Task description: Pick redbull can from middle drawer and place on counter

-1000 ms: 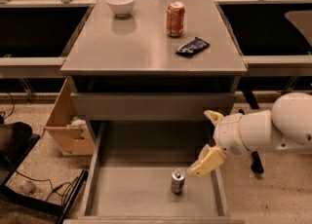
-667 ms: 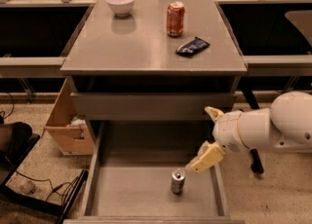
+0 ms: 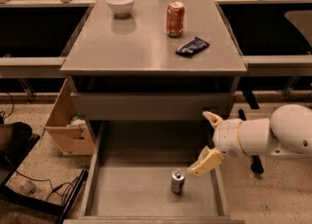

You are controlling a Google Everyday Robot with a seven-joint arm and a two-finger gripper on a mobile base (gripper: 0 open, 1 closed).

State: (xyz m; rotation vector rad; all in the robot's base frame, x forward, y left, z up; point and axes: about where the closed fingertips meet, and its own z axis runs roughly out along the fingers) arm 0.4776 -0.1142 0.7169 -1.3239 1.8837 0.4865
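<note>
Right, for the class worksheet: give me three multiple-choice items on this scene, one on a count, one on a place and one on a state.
1. How many things stand on the counter?
A one
B three
C five

2. Where is the redbull can?
A on the counter
B in the cardboard box
C upright on the floor of the middle drawer

3. How is the gripper?
A shut on the redbull can
B jaws apart, just right of the can, over the drawer
C jaws apart above the counter

Key:
1 B: a white bowl, an orange-red can and a dark packet.
2 C: it stands near the open drawer's front.
3 B: the jaws are spread wide beside the can, not around it.
</note>
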